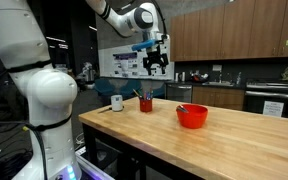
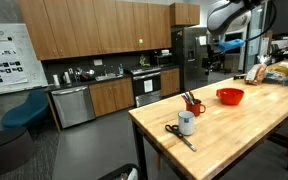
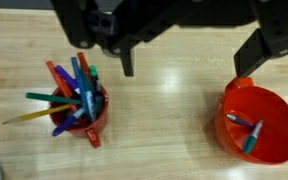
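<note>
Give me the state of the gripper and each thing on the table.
gripper: open, empty, high above the table.
red cup: upright, holding pens.
red bowl: upright, markers inside.
white mug: upright, contents hidden.
scissors: lying flat beside the white mug.

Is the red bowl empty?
No, in the wrist view the red bowl has two pens lying inside it.
</note>
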Available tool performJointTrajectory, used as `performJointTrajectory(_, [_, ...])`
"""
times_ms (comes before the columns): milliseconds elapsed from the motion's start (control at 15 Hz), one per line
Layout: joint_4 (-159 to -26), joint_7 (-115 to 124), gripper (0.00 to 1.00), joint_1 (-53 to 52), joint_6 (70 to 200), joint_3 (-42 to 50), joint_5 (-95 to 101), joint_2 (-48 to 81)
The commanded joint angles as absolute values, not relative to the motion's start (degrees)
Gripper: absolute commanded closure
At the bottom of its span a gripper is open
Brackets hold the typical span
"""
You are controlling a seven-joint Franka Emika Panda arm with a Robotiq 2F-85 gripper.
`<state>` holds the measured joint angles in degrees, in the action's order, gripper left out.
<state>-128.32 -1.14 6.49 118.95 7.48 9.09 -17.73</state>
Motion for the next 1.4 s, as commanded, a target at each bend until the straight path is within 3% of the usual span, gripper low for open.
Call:
performJointTrajectory(0, [-128.5,-4.8,0.0,4.2,118.3,6.5,4.6,-18.7])
performJointTrajectory(1333, [-128.6,5.4,0.0,2.5,126.2,-0.4,5.9,-12.0])
